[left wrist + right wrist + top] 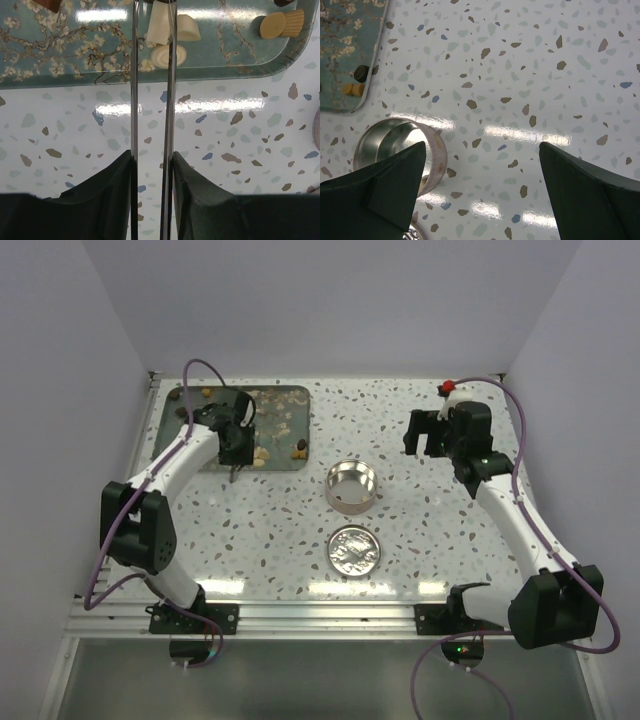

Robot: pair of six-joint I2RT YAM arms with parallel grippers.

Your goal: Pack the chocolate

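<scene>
The chocolate (187, 27), small light lumps and probably brittle and slick, lies on the tray (290, 400) at the tabletop's (420, 530) far left, best nipped gently across the sides with the tongs (171, 100) that the left pincer (152, 155) clamps, while the right pincer (482, 145) gapes apart.

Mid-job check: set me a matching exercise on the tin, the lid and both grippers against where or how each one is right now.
Things:
1. tin
2. lid
3. left gripper
4. right gripper

Places or states:
A. open, over bare table
B. holding tweezers that reach over the tray
C. upright and uncovered, mid-table
D. lying flat, on the near side of the tin

Pairs: 1-C, 2-D, 3-B, 4-A
</scene>
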